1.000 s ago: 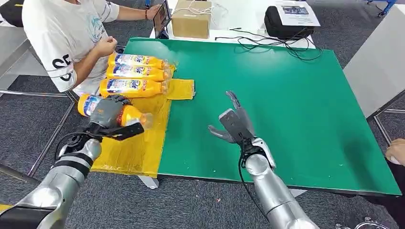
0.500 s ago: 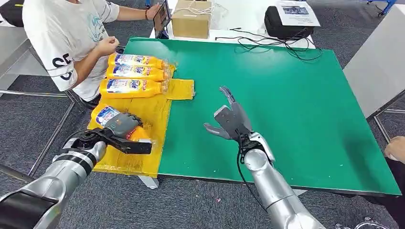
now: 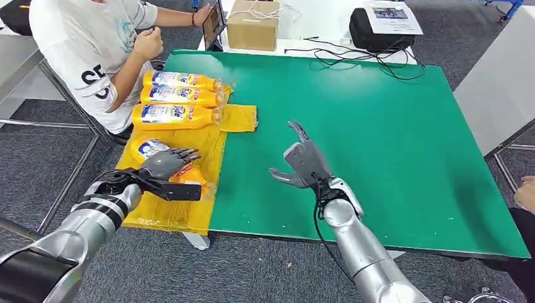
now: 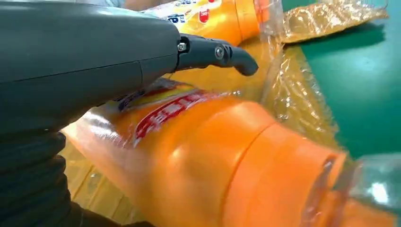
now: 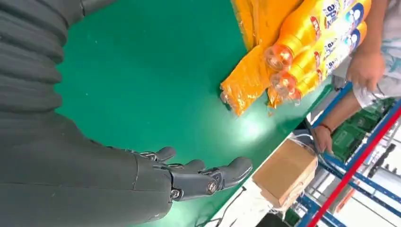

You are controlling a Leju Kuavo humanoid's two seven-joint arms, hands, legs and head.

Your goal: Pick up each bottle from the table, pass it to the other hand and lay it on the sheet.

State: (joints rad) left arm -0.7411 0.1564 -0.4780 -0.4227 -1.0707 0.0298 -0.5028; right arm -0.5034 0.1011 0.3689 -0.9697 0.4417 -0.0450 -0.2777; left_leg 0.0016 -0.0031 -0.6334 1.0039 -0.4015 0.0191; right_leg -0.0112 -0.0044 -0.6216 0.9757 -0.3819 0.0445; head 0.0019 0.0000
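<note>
Left hand (image 3: 165, 165) lies over the fourth bottle (image 3: 158, 158) on the yellow sheet (image 3: 189, 202), fingers stretched out across the bottle's top and its thumb low along the near side. From the head view the fingers look loosened rather than wrapped round, and the left wrist view shows a dark finger (image 4: 222, 54) held straight above the orange body with a gap under it; whether the palm still presses the bottle I cannot tell. The bottle lies on its side on the sheet, label end toward the person (image 3: 88, 50), neck toward the green worktop (image 3: 378, 126).

Three more bottles (image 3: 176, 98) lie side by side at the far end of the sheet, touching one another, necks pointing toward the green surface. The fourth bottle lies near them but apart, tilted relative to their row.

Right hand (image 3: 301, 163) hangs over the bare green worktop, well apart from the sheet, fingers spread and straight, thumb out to the side, holding nothing. The right wrist view shows its fingers (image 5: 208, 177) extended above the green surface.

The person sits at the worktop's far left corner, one hand raised near the chest, the other reaching toward a tablet (image 3: 213, 24). A cardboard box (image 3: 252, 24), a black bag (image 3: 378, 28) and loose cables (image 3: 353, 57) lie on the white table beyond.
</note>
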